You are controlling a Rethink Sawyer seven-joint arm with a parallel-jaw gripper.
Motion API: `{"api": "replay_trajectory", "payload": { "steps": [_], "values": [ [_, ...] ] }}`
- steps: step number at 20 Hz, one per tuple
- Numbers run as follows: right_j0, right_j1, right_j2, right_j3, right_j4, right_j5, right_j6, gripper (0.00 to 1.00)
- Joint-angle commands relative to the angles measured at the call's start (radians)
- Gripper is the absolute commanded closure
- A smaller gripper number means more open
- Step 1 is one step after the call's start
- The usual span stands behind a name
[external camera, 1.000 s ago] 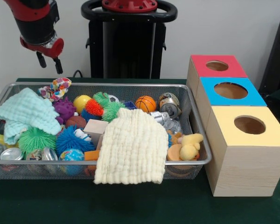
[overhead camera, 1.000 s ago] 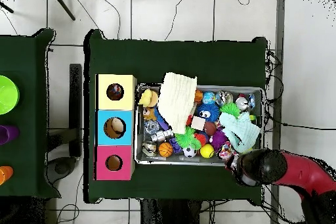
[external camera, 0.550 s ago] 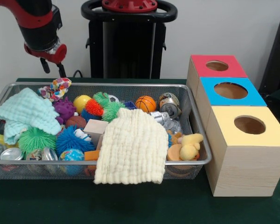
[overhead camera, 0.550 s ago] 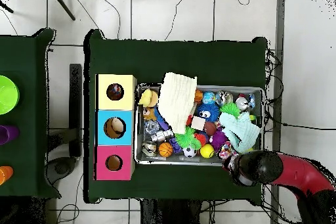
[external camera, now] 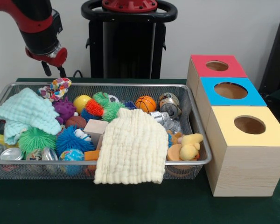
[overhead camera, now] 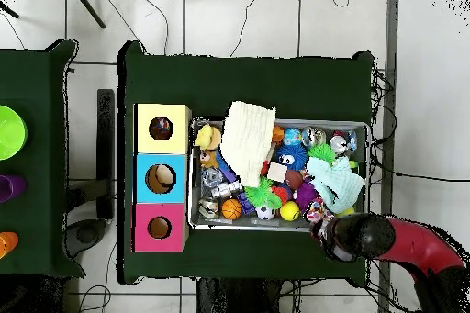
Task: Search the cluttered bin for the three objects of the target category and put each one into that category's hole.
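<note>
Front view: the pincer (external camera: 53, 71) hangs empty with its two tips spread apart, above the wire bin's (external camera: 196, 140) far left corner, just over a patterned scrunchie (external camera: 56, 88). A cream cloth (external camera: 130, 149) drapes over the near rim. Overhead view: the arm (overhead camera: 404, 240) sits beside the bin (overhead camera: 369, 158) corner; three holed boxes (overhead camera: 161, 176) flank its other end.
</note>
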Motion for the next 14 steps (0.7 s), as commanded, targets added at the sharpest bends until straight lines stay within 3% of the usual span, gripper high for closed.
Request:
{"api": "replay_trajectory", "payload": {
  "steps": [1, 14],
  "values": [
    [-0.021, 0.030, 0.000, 0.019, -0.093, -0.094, -0.112, 0.00],
    [-0.031, 0.027, 0.010, 0.020, -0.091, -0.085, -0.120, 0.00]
  ]
}}
